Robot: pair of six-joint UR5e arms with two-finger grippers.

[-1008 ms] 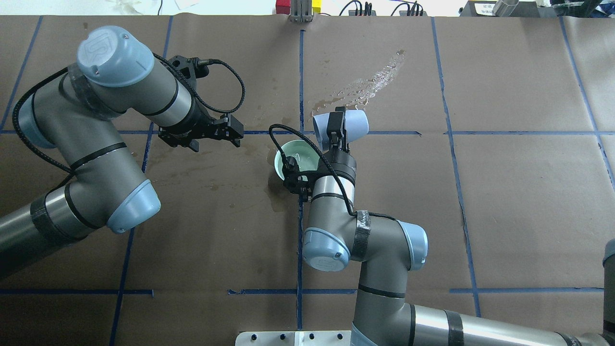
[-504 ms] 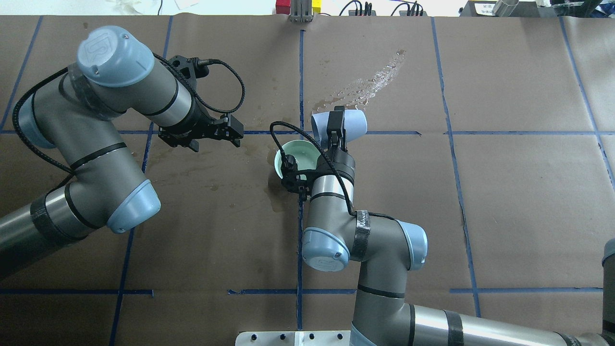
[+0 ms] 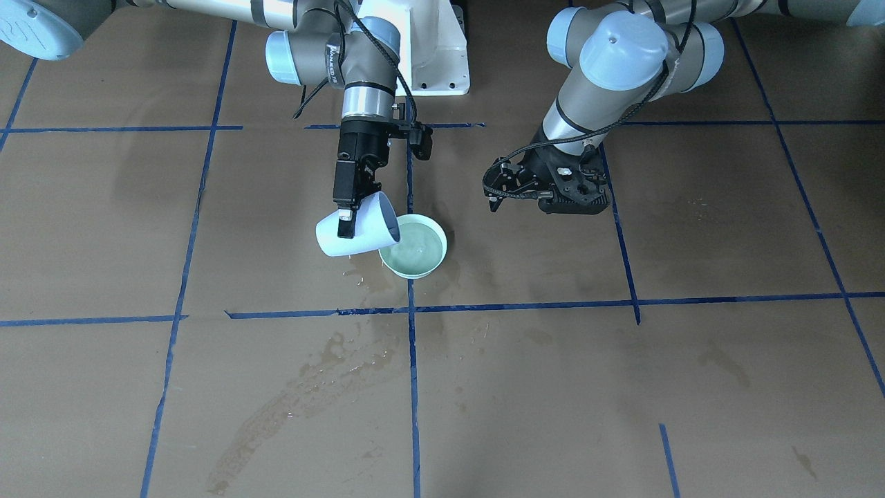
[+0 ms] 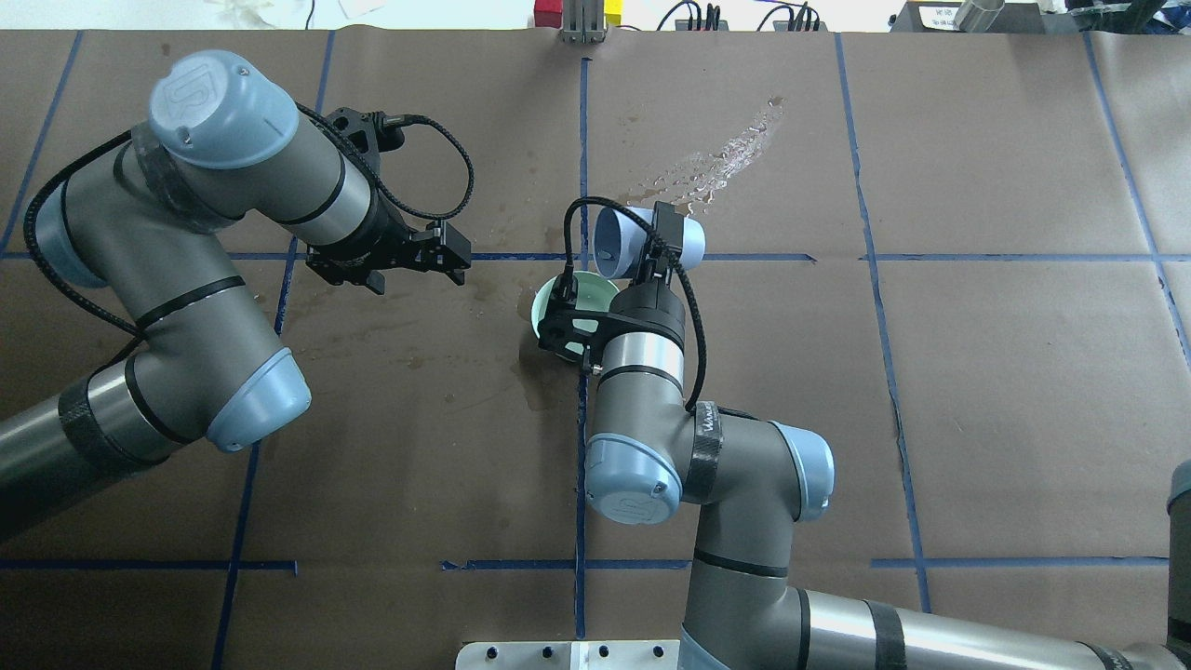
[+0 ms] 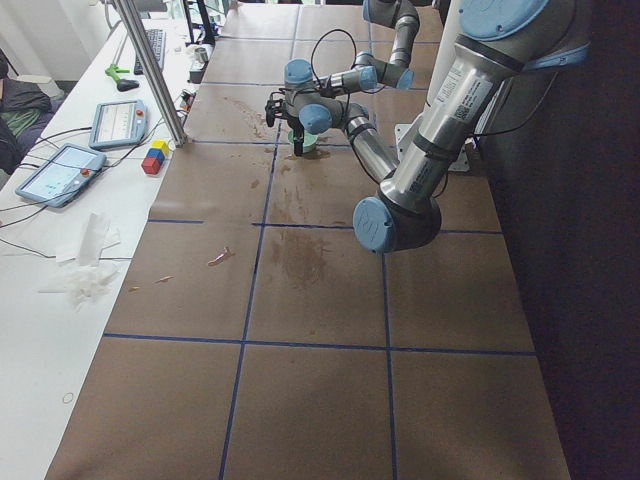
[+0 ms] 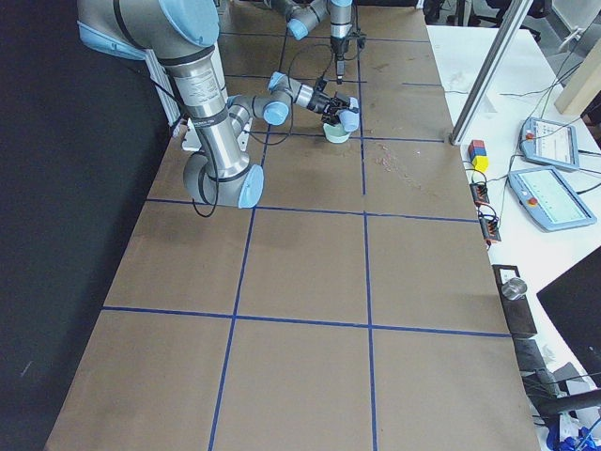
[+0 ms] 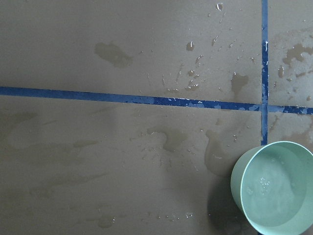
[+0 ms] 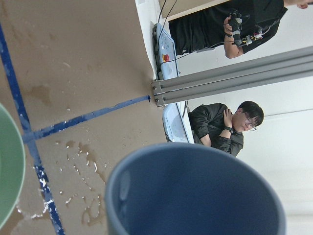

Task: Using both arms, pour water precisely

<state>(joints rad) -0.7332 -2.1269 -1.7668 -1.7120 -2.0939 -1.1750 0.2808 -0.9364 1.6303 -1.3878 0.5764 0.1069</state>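
My right gripper (image 3: 346, 225) is shut on a pale blue cup (image 3: 356, 234), which lies tilted on its side well above the table, its mouth at the rim of a mint green bowl (image 3: 413, 254). In the overhead view the cup (image 4: 644, 240) is just beyond the bowl (image 4: 549, 300), which my wrist half hides. The cup's inside (image 8: 195, 196) shows no liquid. Water (image 7: 274, 188) shimmers in the bowl. My left gripper (image 4: 452, 251) is open and empty, hovering left of the bowl.
A glossy streak of spilled water (image 4: 716, 167) lies on the brown paper beyond the cup, with darker wet blotches (image 4: 535, 391) around the bowl. The white pedestal (image 3: 435, 62) is at the robot's base. Coloured blocks and a metal post (image 4: 582, 19) stand at the far edge. Operators (image 8: 220, 127) sit beyond.
My right wrist has rotated and shifted a little left, so the cup's mouth has turned more toward the bowl and the wrist covers more of it. The left arm has not moved.
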